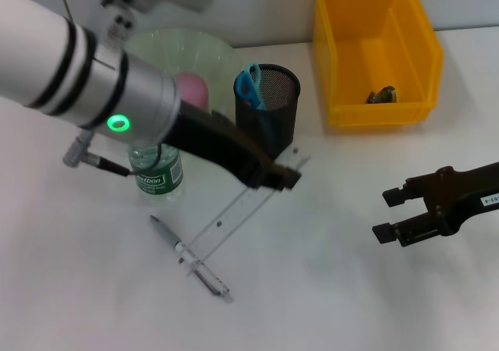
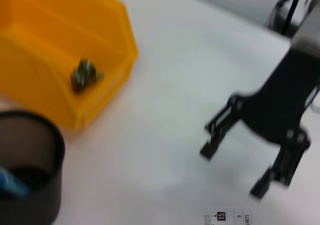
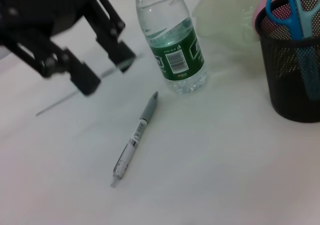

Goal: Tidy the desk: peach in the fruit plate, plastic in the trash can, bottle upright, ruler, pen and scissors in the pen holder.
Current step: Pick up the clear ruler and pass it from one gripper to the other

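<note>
Reaching over the bench [image 1: 327, 288], our left claw [image 1: 273, 178] holds the upper end of the clear ruler [image 1: 234, 222], just beside the black mesh pen holder [image 1: 269, 105]. From the right wrist view its fingers look closed on the ruler's end. We judge the ruler step to be in hand.

Much of the tidying already looks done: the scissors [image 1: 249, 86] stand in the pen holder, the bottle [image 1: 160, 175] is upright, the peach [image 1: 195, 90] lies in the pale green fruit plate [image 1: 207, 51], and a crumpled scrap rests in the yellow bin [image 1: 374, 54]. The pen [image 1: 191, 259] lies flat on the bench, below the ruler's lower end.

Our right claw [image 1: 394, 214] waits well apart on the right, fingers spread and holding nothing.

Next we would need a turn that tips the thin ruler upright, then a short move over the holder's mouth, minding the scissors inside. The pen comes after.
</note>
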